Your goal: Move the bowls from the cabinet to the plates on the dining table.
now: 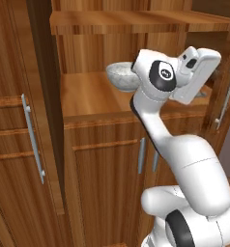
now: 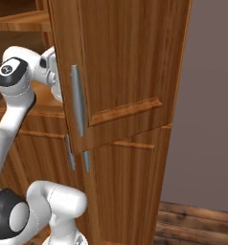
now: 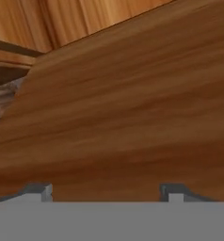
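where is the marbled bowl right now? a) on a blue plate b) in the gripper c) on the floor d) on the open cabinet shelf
d: the marbled bowl sits on the wooden shelf inside the open cabinet, partly behind the arm; the gripper is open with nothing between its tips.

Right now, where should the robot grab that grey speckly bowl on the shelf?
Probably by the rim of the grey marbled bowl, from the open front of the cabinet. It sits upright, so one gripper finger can likely slip inside and one outside the wall.
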You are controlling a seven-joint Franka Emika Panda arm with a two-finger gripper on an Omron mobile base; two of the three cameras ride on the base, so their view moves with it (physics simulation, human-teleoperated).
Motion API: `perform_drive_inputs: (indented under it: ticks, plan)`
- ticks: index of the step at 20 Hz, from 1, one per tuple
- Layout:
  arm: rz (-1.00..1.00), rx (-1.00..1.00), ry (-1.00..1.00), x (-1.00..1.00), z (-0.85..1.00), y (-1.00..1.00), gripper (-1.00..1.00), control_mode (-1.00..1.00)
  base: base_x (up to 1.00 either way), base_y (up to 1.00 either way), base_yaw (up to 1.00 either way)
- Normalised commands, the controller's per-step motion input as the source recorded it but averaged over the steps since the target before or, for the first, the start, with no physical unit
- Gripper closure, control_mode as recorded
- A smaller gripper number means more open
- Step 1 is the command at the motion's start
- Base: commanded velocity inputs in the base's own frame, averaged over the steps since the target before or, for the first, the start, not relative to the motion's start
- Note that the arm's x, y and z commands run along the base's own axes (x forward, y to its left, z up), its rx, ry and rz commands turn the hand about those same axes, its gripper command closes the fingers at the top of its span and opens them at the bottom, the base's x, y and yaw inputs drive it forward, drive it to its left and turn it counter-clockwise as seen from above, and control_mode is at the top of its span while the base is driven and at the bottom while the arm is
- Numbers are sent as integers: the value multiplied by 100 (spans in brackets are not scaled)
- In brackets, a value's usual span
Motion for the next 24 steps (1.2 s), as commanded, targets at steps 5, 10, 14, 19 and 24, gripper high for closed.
perform_drive_inputs:
  ticks: [5,10,14,19,24]
  plan:
    - [6,3,-8,-43,0,-79,-100,-100,0,0,0]
    - [8,0,-9,-44,0,-87,-100,-100,0,0,0]
    - [8,0,-7,-32,0,-84,-100,-100,0,0,0]
    - [8,0,-2,-22,0,-56,-100,-100,0,0,0]
    - [9,0,0,-21,-1,-3,-100,-100,0,0,0]
